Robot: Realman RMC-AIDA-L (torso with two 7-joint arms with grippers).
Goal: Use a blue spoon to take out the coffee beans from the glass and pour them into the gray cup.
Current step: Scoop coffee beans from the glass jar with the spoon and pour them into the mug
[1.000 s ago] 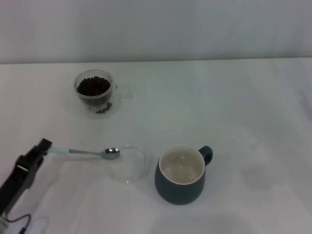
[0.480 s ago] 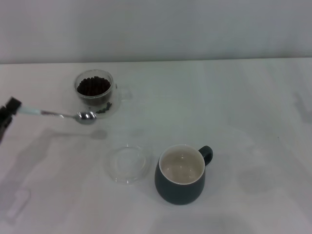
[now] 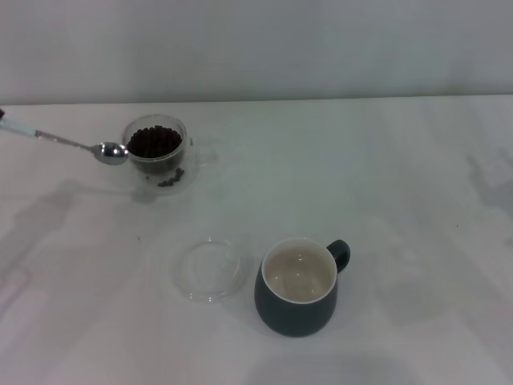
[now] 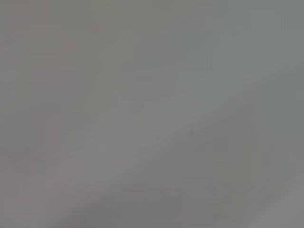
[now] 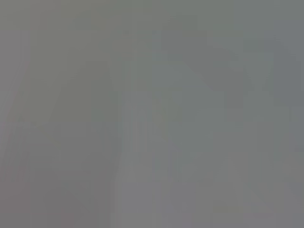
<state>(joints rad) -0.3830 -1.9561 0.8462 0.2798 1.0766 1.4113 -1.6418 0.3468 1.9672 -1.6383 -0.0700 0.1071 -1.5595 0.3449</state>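
Two tools, neither in view: the left one lies beyond the head view's left edge, so its grip cannot be told. Blue spoon (image 3: 72, 144) reaches in from that edge, held above the table (image 3: 385, 200), its empty metal bowl just beside the glass (image 3: 157, 152) rim. Coffee beans (image 3: 154, 142) fill the glass. Nearer the robot: flat clear dish (image 3: 210, 269), then gray cup (image 3: 297, 286), empty, just beside it.
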